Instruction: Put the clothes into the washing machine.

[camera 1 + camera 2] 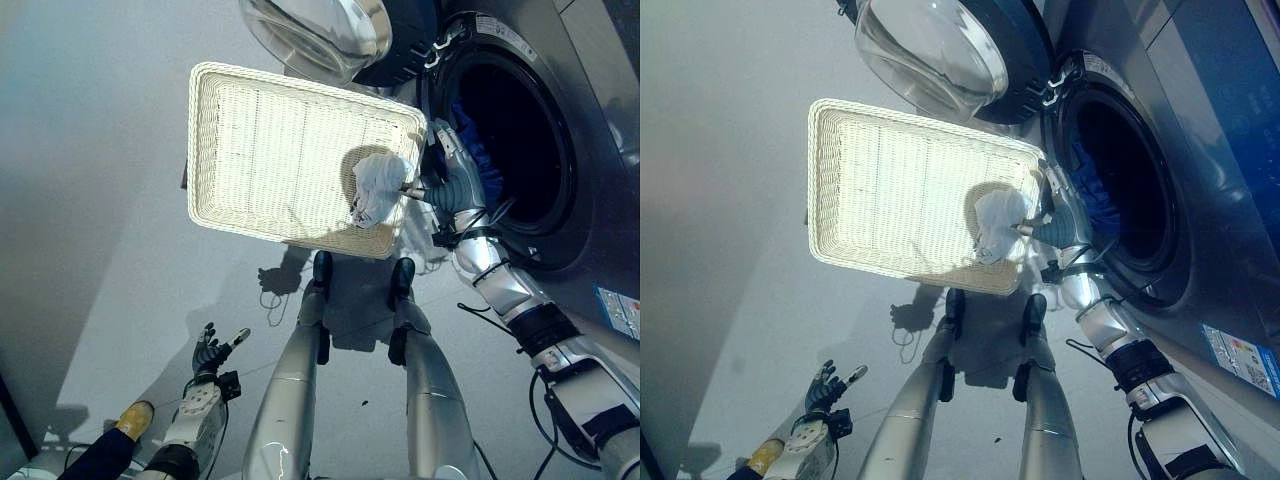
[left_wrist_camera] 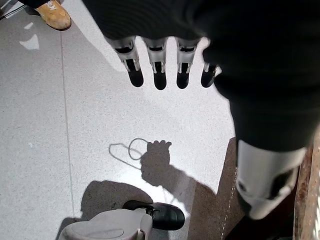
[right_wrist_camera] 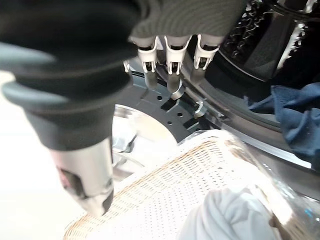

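Risk of the last garment staying behind in the basket.
A crumpled white cloth [image 1: 378, 188] lay in the corner of the cream wicker basket [image 1: 240, 150] beside the open front-loading washing machine [image 1: 520, 150], blue clothes [image 1: 478, 150] already inside. The right hand [image 3: 172, 65] hovered slack, grasping nothing; closing early would catch wicker. The left hand [image 2: 160, 65] hung released.

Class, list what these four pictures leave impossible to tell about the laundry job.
1. How much lies in the washing machine: its drum is dark, showing just a blue garment.
2. Whether the right hand touched the white cloth in the basket earlier: the views show only this moment.
3. The person: the picture edge shows just a shoe and part of a trouser leg.
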You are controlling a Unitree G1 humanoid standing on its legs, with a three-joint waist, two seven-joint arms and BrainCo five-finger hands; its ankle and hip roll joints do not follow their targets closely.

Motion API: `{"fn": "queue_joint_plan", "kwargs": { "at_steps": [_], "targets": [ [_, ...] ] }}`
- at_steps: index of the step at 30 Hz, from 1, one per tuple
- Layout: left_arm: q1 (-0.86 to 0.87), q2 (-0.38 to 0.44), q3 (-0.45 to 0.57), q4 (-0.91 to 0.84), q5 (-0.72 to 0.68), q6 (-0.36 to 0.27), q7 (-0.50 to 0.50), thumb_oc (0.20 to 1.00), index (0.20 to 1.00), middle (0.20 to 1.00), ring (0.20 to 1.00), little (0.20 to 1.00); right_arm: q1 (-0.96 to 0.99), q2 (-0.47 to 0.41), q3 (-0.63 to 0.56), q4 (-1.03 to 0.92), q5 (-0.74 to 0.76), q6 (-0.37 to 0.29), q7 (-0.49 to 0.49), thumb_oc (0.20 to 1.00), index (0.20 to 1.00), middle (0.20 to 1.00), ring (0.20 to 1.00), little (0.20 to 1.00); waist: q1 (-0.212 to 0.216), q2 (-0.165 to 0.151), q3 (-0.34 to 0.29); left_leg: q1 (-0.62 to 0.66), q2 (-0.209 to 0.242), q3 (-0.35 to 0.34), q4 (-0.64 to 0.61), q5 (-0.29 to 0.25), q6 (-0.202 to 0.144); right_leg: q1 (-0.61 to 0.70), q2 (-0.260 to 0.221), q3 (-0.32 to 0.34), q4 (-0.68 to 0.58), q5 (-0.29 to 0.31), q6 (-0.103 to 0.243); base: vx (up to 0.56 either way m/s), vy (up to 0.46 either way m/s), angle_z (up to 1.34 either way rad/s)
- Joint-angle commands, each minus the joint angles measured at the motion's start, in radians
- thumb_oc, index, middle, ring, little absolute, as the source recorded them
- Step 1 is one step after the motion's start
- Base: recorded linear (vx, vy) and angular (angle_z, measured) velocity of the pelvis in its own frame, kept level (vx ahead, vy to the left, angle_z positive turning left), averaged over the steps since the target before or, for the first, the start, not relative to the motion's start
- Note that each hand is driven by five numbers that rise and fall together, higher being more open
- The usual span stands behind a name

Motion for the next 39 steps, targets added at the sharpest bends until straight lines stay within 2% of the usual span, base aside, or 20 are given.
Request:
{"fn": "queue_joint_plan", "kwargs": {
  "at_steps": [1, 2, 3, 4, 6, 11, 12, 15, 17, 18, 20, 26, 29, 32, 33, 34, 37, 38, 39],
  "targets": [
    [0.014, -0.002, 0.013, 0.031, 0.022, -0.017, 0.013, 1.0, 1.0, 1.0, 1.0, 1.0, -0.049, -0.085, 0.09, -0.114, -0.19, -0.033, -0.007, 1.0, 1.0, 1.0, 1.0, 1.0, -0.004, 0.055, -0.025, 0.025, -0.041, 0.008, -0.031, -0.026, -0.009, 0.015, 0.042, -0.03, 0.057, -0.067, 0.073, -0.04, -0.051, 0.11],
    [0.004, 0.005, 0.006, 0.034, 0.021, -0.019, 0.014, 1.0, 1.0, 1.0, 1.0, 1.0, -0.095, -0.111, 0.154, -0.121, -0.239, -0.049, 0.001, 1.0, 1.0, 1.0, 1.0, 1.0, 0.006, 0.049, -0.025, 0.017, -0.04, -0.003, -0.036, -0.019, -0.009, 0.013, 0.045, -0.034, 0.047, -0.057, 0.073, -0.04, -0.051, 0.11],
    [0.004, 0.005, 0.006, 0.034, 0.021, -0.019, 0.014, 1.0, 1.0, 1.0, 1.0, 1.0, -0.095, -0.111, 0.154, -0.121, -0.239, -0.049, 0.001, 1.0, 1.0, 1.0, 1.0, 1.0, 0.006, 0.049, -0.025, 0.017, -0.04, -0.003, -0.036, -0.019, -0.009, 0.013, 0.045, -0.034, 0.047, -0.057, 0.073, -0.05, -0.141, 0.29],
    [-0.004, 0.021, -0.008, 0.043, 0.015, -0.016, 0.01, 1.0, 1.0, 1.0, 1.0, 1.0, -0.168, -0.128, 0.248, -0.143, -0.294, -0.071, 0.013, 1.0, 1.0, 1.0, 1.0, 1.0, 0.022, 0.04, -0.025, 0.02, -0.041, -0.018, -0.038, -0.022, -0.011, 0.021, 0.045, -0.045, 0.049, -0.066, 0.076, -0.05, -0.154, 0.2],
    [-0.025, 0.037, -0.015, 0.066, 0.015, -0.008, -0.001, 1.0, 1.0, 1.0, 1.0, 1.0, -0.233, -0.116, 0.35, -0.124, -0.294, -0.051, 0.077, 1.0, 1.0, 1.0, 1.0, 1.0, 0.043, 0.026, -0.025, 0.02, -0.04, -0.036, -0.04, -0.023, -0.013, 0.028, 0.046, -0.062, 0.046, -0.07, 0.078, -0.04, -0.161, 0.2],
    [-0.04, 0.043, -0.016, 0.072, 0.015, -0.003, 0.0, 1.0, 1.0, 1.0, 1.0, 1.0, -0.256, -0.107, 0.39, -0.096, -0.298, -0.026, 0.106, 1.0, 1.0, 1.0, 1.0, 1.0, 0.05, 0.022, -0.025, 0.008, -0.039, -0.044, -0.037, -0.018, -0.014, 0.023, 0.047, -0.068, 0.041, -0.062, 0.077, 0.0, -0.051, 0.09],
    [-0.053, 0.057, -0.026, 0.079, 0.017, 0.004, -0.004, 1.0, 1.0, 1.0, 1.0, 1.0, -0.281, -0.079, 0.481, -0.003, -0.316, 0.074, 0.203, 1.0, 1.0, 1.0, 1.0, 1.0, 0.063, 0.012, -0.025, 0.017, -0.042, -0.059, -0.036, -0.026, -0.016, 0.039, 0.043, -0.081, 0.042, -0.075, 0.078, 0.01, -0.148, 0.14],
    [-0.067, 0.073, -0.031, 0.069, 0.017, 0.013, -0.008, 1.0, 1.0, 1.0, 1.0, 1.0, -0.302, -0.075, 0.556, 0.088, -0.349, 0.21, 0.304, 1.0, 1.0, 1.0, 1.0, 1.0, 0.078, 0.006, -0.025, 0.002, -0.039, -0.068, -0.037, -0.018, -0.017, 0.033, 0.039, -0.095, 0.034, -0.064, 0.078, 0.01, -0.098, 0.13],
    [-0.067, 0.078, -0.04, 0.059, 0.017, 0.014, -0.006, 1.0, 1.0, 1.0, 1.0, 1.0, -0.299, -0.06, 0.562, 0.146, -0.37, 0.278, 0.35, 1.0, 1.0, 1.0, 1.0, 1.0, 0.082, 0.005, -0.025, -0.004, -0.04, -0.074, -0.038, -0.015, -0.019, 0.03, 0.037, -0.103, 0.032, -0.06, 0.078, 0.02, -0.081, 0.12],
    [-0.064, 0.08, -0.05, 0.039, 0.026, 0.021, 0.0, 1.0, 1.0, 1.0, 1.0, 1.0, -0.298, -0.042, 0.57, 0.217, -0.373, 0.343, 0.395, 1.0, 1.0, 1.0, 1.0, 1.0, 0.091, 0.006, -0.025, -0.001, -0.041, -0.078, -0.044, -0.018, -0.019, 0.034, 0.035, -0.11, 0.033, -0.066, 0.078, 0.02, -0.078, 0.06],
    [-0.068, 0.082, -0.059, 0.03, 0.032, 0.025, 0.002, 1.0, 1.0, 1.0, 1.0, 1.0, -0.301, -0.02, 0.569, 0.289, -0.369, 0.391, 0.425, 1.0, 1.0, 1.0, 1.0, 1.0, 0.1, 0.008, -0.025, -0.005, -0.041, -0.082, -0.05, -0.016, -0.019, 0.032, 0.033, -0.116, 0.029, -0.063, 0.078, 0.02, -0.084, 0.03],
    [-0.087, 0.073, -0.087, 0.011, 0.041, 0.032, 0.017, 1.0, 1.0, 1.0, 1.0, 1.0, -0.333, 0.031, 0.535, 0.47, -0.377, 0.429, 0.423, 1.0, 1.0, 1.0, 1.0, 1.0, 0.118, 0.026, -0.025, -0.023, -0.046, -0.09, -0.054, -0.009, -0.018, 0.014, 0.027, -0.132, 0.028, -0.055, 0.079, 0.01, -0.034, 0.03],
    [-0.097, 0.068, -0.108, -0.002, 0.039, 0.03, 0.013, 1.0, 1.0, 1.0, 1.0, 1.0, -0.386, 0.051, 0.516, 0.618, -0.408, 0.461, 0.428, 1.0, 1.0, 1.0, 1.0, 1.0, 0.137, 0.051, -0.025, -0.05, -0.054, -0.097, -0.049, -0.002, -0.018, -0.011, 0.018, -0.138, 0.035, -0.05, 0.077, 0.03, -0.014, 0.11],
    [-0.099, 0.07, -0.116, -0.018, 0.039, 0.036, 0.013, 1.0, 1.0, 1.0, 1.0, 1.0, -0.415, 0.051, 0.509, 0.691, -0.455, 0.486, 0.454, 1.0, 1.0, 1.0, 1.0, 1.0, 0.147, 0.065, -0.025, -0.063, -0.059, -0.103, -0.049, 0.003, -0.017, -0.024, 0.014, -0.142, 0.038, -0.048, 0.077, 0.01, -0.016, 0.05],
    [-0.096, 0.073, -0.122, -0.037, 0.038, 0.042, 0.016, 1.0, 1.0, 1.0, 1.0, 1.0, -0.431, 0.048, 0.513, 0.725, -0.501, 0.529, 0.511, 1.0, 1.0, 1.0, 1.0, 1.0, 0.154, 0.074, -0.025, -0.073, -0.062, -0.109, -0.051, 0.006, -0.016, -0.036, 0.013, -0.143, 0.039, -0.046, 0.076, 0.02, -0.016, 0.11],
    [-0.094, 0.075, -0.125, -0.045, 0.036, 0.045, 0.018, 1.0, 1.0, 1.0, 1.0, 1.0, -0.435, 0.046, 0.514, 0.736, -0.514, 0.541, 0.53, 1.0, 1.0, 1.0, 1.0, 1.0, 0.156, 0.077, -0.025, -0.075, -0.063, -0.111, -0.051, 0.006, -0.016, -0.039, 0.013, -0.143, 0.04, -0.046, 0.075, 0.03, -0.02, 0.13],
    [-0.09, 0.078, -0.131, -0.06, 0.035, 0.052, 0.019, 1.0, 1.0, 1.0, 1.0, 1.0, -0.446, 0.049, 0.514, 0.758, -0.558, 0.55, 0.565, 1.0, 1.0, 1.0, 1.0, 1.0, 0.16, 0.083, -0.025, -0.078, -0.066, -0.115, -0.051, 0.007, -0.015, -0.043, 0.013, -0.145, 0.04, -0.045, 0.073, 0.01, -0.01, 0.08],
    [-0.089, 0.078, -0.134, -0.064, 0.034, 0.053, 0.019, 1.0, 1.0, 1.0, 1.0, 1.0, -0.453, 0.049, 0.52, 0.763, -0.571, 0.549, 0.582, 0.944, 0.944, 0.944, 0.944, 0.944, 0.161, 0.085, -0.025, -0.079, -0.067, -0.116, -0.051, 0.008, -0.014, -0.045, 0.014, -0.145, 0.04, -0.044, 0.072, 0.02, -0.011, 0.05],
    [-0.083, 0.082, -0.133, -0.078, 0.036, 0.058, 0.017, 1.0, 1.0, 1.0, 1.0, 1.0, -0.457, 0.045, 0.522, 0.77, -0.588, 0.536, 0.599, 0.338, 0.338, 0.338, 0.338, 0.338, 0.163, 0.087, -0.025, -0.082, -0.066, -0.116, -0.05, 0.008, -0.015, -0.049, 0.013, -0.145, 0.041, -0.042, 0.072, 0.02, -0.016, 0.06]
  ]
}}
